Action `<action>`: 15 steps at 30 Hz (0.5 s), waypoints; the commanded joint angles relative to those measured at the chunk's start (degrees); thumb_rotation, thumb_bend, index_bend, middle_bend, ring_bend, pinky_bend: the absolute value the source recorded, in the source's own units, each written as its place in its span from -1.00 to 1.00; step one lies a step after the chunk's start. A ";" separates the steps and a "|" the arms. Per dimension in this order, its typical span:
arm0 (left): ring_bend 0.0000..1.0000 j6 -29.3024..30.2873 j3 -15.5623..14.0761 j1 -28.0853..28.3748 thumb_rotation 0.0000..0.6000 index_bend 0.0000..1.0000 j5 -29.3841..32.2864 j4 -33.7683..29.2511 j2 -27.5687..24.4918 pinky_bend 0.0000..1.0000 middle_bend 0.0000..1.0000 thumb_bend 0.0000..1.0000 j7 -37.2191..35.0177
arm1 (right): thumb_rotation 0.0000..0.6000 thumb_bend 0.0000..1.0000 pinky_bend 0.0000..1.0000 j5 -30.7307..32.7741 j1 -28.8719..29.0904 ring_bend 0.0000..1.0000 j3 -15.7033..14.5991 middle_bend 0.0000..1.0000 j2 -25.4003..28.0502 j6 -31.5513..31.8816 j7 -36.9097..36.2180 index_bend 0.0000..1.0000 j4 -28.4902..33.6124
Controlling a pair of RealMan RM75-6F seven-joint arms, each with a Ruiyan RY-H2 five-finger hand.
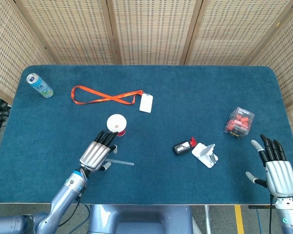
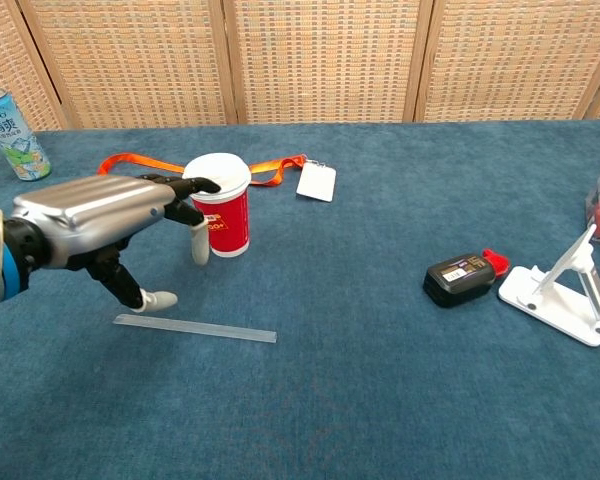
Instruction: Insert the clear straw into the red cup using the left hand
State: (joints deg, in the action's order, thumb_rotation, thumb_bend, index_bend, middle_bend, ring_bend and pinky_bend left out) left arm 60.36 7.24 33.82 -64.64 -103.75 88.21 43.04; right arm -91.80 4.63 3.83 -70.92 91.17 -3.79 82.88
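The clear straw (image 2: pixel 195 328) lies flat on the blue cloth in front of the red cup (image 2: pixel 220 220); in the head view the straw (image 1: pixel 122 163) shows partly under my left hand. The red cup (image 1: pixel 116 125) stands upright with a white lid. My left hand (image 1: pixel 97 152) hovers open, fingers spread, over the straw's left end, fingertips reaching toward the cup; the chest view shows the same left hand (image 2: pixel 100 225) just above the straw, thumb near it. My right hand (image 1: pixel 275 168) stays open at the table's near right corner, holding nothing.
An orange lanyard (image 1: pixel 105 96) with a white badge (image 1: pixel 146 103) lies behind the cup. A drink can (image 1: pixel 39 85) sits at the far left. A black device (image 1: pixel 183 146), a white stand (image 1: pixel 205 154) and a box of red items (image 1: pixel 240 122) occupy the right side.
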 commanded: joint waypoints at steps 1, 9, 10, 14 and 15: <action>-1.00 0.34 -0.67 0.45 1.00 -0.14 0.35 -0.25 0.74 -1.00 -1.00 -0.42 0.51 | 1.00 -0.88 -1.00 0.04 -0.05 -1.00 0.07 -1.00 0.06 0.15 -0.10 -0.66 0.05; -1.00 1.18 -1.69 1.65 1.00 -0.13 1.38 -0.59 2.18 -1.00 -1.00 -0.42 1.74 | 1.00 -0.88 -1.00 -0.30 -0.22 -1.00 0.03 -1.00 0.35 0.72 -0.61 -0.66 0.38; -1.00 1.04 -1.68 2.01 1.00 -0.12 1.71 -0.48 2.37 -1.00 -1.00 -0.42 2.00 | 1.00 -0.88 -1.00 -0.43 -0.23 -1.00 0.00 -1.00 0.36 0.84 -0.62 -0.66 0.43; -1.00 0.64 -1.57 3.17 1.00 -0.08 3.14 0.19 3.22 -1.00 -1.00 -0.42 2.75 | 1.00 -0.88 -1.00 -0.56 -0.27 -1.00 -0.03 -1.00 0.40 0.98 -0.68 -0.66 0.50; -1.00 0.52 -1.50 3.46 1.00 -0.08 3.46 0.44 3.47 -1.00 -1.00 -0.42 2.83 | 1.00 -0.88 -1.00 -0.51 -0.28 -1.00 -0.01 -1.00 0.43 0.98 -0.74 -0.66 0.50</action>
State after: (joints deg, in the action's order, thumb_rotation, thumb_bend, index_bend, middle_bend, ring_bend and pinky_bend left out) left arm 61.04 5.67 37.00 -61.48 -103.56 91.42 45.70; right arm -92.31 4.35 3.81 -70.50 92.15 -4.53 83.38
